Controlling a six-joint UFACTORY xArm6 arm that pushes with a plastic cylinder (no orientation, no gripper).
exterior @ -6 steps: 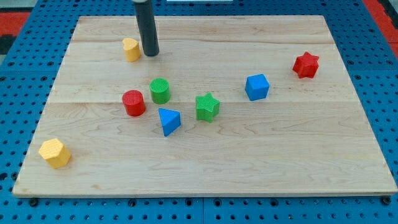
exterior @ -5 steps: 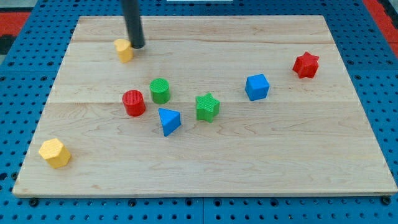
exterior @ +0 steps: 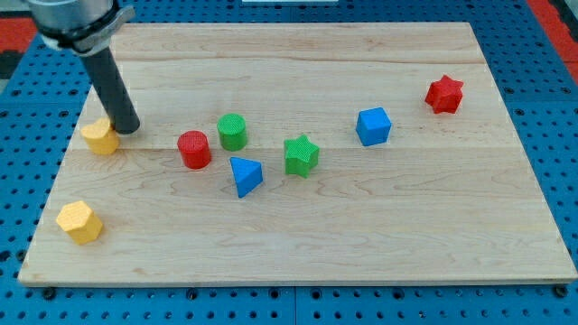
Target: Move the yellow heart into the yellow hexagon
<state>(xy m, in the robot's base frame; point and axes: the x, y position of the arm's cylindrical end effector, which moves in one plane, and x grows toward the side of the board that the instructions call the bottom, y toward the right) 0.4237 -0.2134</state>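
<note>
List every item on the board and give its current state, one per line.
my tip: down on the board, against the yellow heart's right side
yellow heart: near the view's left edge, above the hexagon, apart from it
yellow hexagon: bottom left corner, alone
red cylinder: upright, beside the green cylinder
green cylinder: upright
blue triangle: untouched
green star: untouched
blue cube: untouched
red star: far right, alone

There are eight blocks on the wooden board [exterior: 361, 226], and one dark rod with my tip [exterior: 127, 129] touching the board. Two blocks are yellow, the yellow heart [exterior: 100, 137] and the yellow hexagon [exterior: 79, 222]; two are red, a red cylinder [exterior: 193, 149] and a red star [exterior: 444, 94]. Two are green, a green cylinder [exterior: 232, 132] and a green star [exterior: 301, 155], and two are blue, a blue triangle [exterior: 245, 175] and a blue cube [exterior: 373, 126].
</note>
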